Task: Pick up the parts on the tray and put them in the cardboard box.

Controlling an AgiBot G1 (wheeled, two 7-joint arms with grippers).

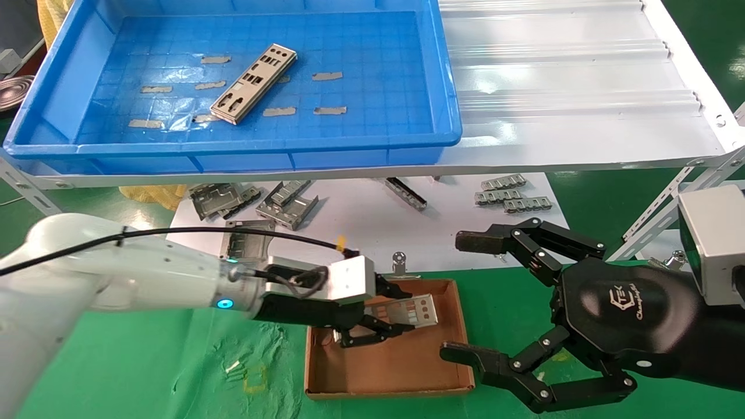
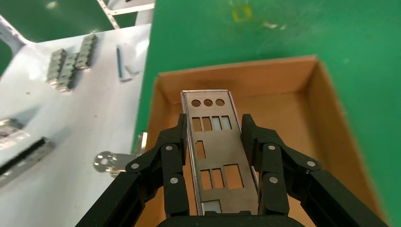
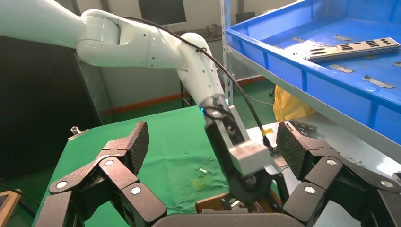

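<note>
Parts counted: two. One plate (image 1: 254,84) lies flat in the tray (image 1: 448,110), long axis diagonal, far end toward my right. Second plate (image 1: 412,310) clamped by its long edges in my left gripper (image 1: 381,329), over the single cardboard box (image 1: 401,364), pointing right. My right gripper (image 1: 465,297) hovers beside the box, fingers spread wide, holding nothing.

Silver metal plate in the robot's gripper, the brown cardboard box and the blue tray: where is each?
Silver punched metal plate (image 2: 211,156), left wrist view: its middle, between the fingers.
Brown cardboard box (image 1: 384,381), head view: bare floor.
Bright-blue plastic tray (image 1: 233,152), head view: near rim.
</note>
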